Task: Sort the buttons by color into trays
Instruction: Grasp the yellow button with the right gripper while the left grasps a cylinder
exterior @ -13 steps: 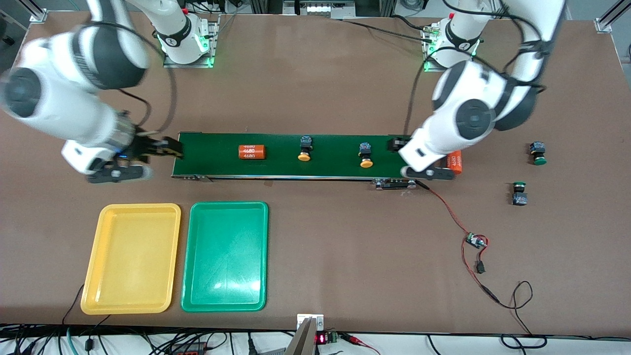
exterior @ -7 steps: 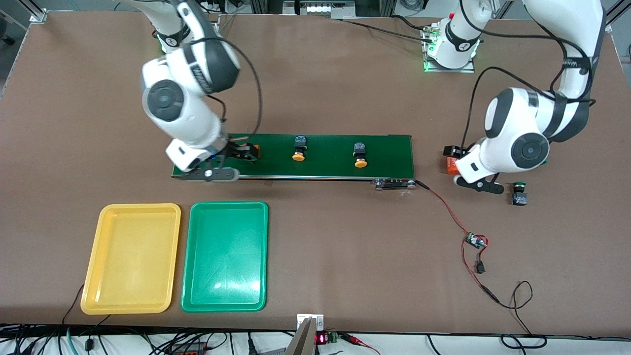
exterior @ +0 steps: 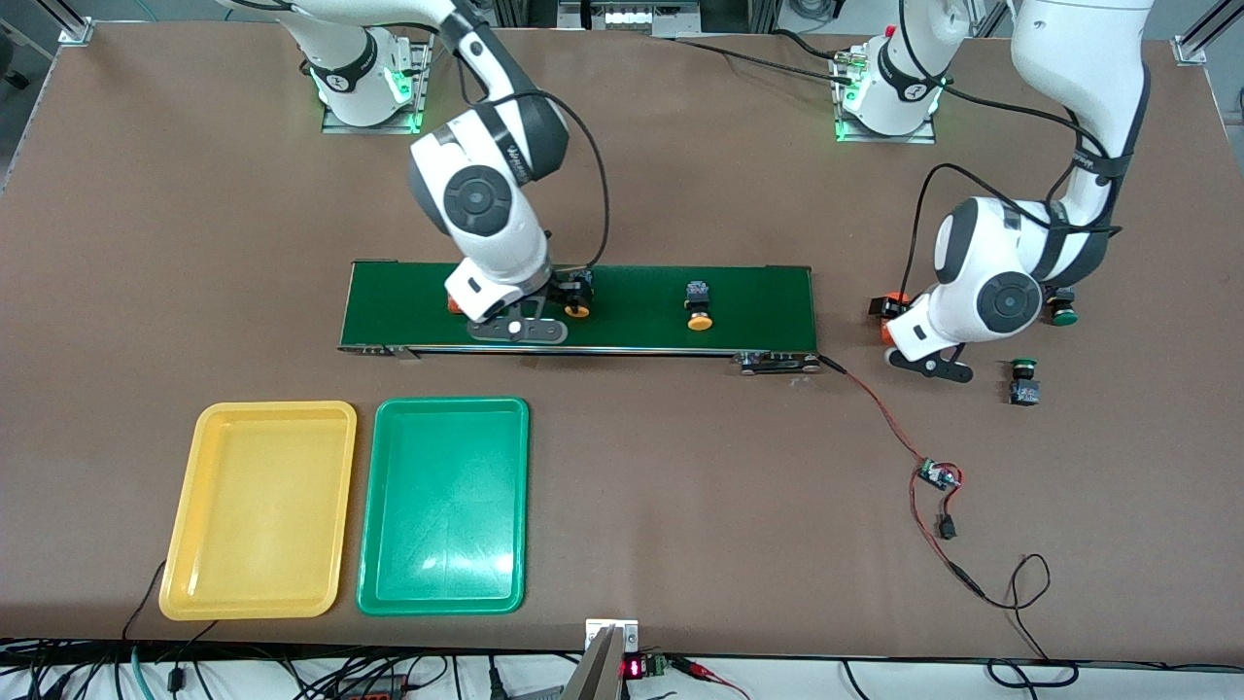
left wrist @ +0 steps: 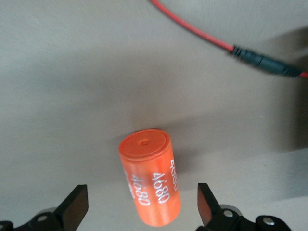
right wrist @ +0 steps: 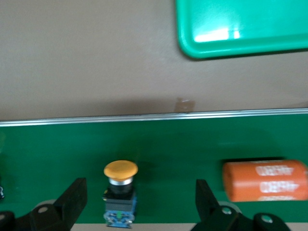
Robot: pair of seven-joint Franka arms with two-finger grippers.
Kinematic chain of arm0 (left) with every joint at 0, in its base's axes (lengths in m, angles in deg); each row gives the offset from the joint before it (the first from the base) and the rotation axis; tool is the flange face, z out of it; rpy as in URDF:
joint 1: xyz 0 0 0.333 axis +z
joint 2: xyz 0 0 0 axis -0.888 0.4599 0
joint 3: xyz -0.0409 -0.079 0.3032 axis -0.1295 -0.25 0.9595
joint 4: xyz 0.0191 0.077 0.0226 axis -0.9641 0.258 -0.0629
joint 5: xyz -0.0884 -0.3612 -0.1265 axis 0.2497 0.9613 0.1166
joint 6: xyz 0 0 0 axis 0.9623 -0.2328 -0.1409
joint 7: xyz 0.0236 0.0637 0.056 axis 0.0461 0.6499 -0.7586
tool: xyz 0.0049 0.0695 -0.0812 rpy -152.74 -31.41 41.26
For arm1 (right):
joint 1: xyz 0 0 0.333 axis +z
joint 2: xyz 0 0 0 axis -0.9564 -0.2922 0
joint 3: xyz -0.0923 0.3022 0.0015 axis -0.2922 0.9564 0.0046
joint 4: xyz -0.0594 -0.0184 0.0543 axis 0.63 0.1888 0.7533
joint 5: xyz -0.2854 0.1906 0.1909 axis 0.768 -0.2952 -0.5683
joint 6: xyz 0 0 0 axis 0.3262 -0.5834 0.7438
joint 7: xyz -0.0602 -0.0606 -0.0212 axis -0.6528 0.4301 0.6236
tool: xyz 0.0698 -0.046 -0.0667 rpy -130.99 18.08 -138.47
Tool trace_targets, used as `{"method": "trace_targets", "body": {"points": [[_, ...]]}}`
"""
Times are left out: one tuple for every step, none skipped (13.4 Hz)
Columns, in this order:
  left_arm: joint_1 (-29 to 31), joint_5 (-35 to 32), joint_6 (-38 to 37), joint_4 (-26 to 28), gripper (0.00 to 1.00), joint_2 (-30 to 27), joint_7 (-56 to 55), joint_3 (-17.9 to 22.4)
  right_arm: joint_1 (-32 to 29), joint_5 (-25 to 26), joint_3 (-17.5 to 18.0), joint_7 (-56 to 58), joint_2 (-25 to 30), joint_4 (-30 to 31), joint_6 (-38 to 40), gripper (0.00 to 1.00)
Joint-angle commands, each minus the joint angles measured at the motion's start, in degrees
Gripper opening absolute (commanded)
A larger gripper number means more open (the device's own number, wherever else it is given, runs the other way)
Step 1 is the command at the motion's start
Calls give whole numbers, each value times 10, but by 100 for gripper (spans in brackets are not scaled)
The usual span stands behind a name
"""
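Lower left of front view: yellow tray (exterior: 258,510) lay on desk (exterior: 680,506), green tray (exterior: 443,506) just beside it. Centre: conveyor belt (exterior: 758,292) carried two yellow-capped buttons (exterior: 577,295) (exterior: 697,305) and orange cylinder (exterior: 454,303), mostly hidden. Right tool (right wrist: 139,204) hung over belt, fingers spread wide, first yellow-capped button between them, not gripped. Right of frame: left tool (left wrist: 142,207) hovered released over second orange cylinder (left wrist: 153,185) on desk. Two green-capped buttons (exterior: 1064,312) (exterior: 1022,381) sat on desk near it.
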Motion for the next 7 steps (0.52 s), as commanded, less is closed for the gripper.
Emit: {"method": "trace_targets", "body": {"points": [[-5, -13, 17, 31, 100, -8, 11, 5, 14, -7, -6, -9, -26, -22, -5, 100], [-5, -13, 31, 33, 100, -3, 11, 5, 17, -7, -6, -8, -31, -23, -8, 100], [-5, -13, 51, 37, 100, 5, 15, 5, 17, -8, -6, -7, -35, -23, -8, 100], [-5, -13, 64, 37, 91, 9, 24, 5, 17, -8, -6, -5, -39, -22, -8, 100], [-5, -13, 67, 37, 74, 9, 36, 5, 18, -11, -6, -4, -43, -21, -6, 100], [-5, -13, 66, 37, 55, 9, 38, 5, 18, -12, -5, -3, -47, -20, -1, 100], [-5, -13, 65, 37, 43, 9, 39, 5, 18, -12, -4, -3, -47, -15, 1, 100]]}}
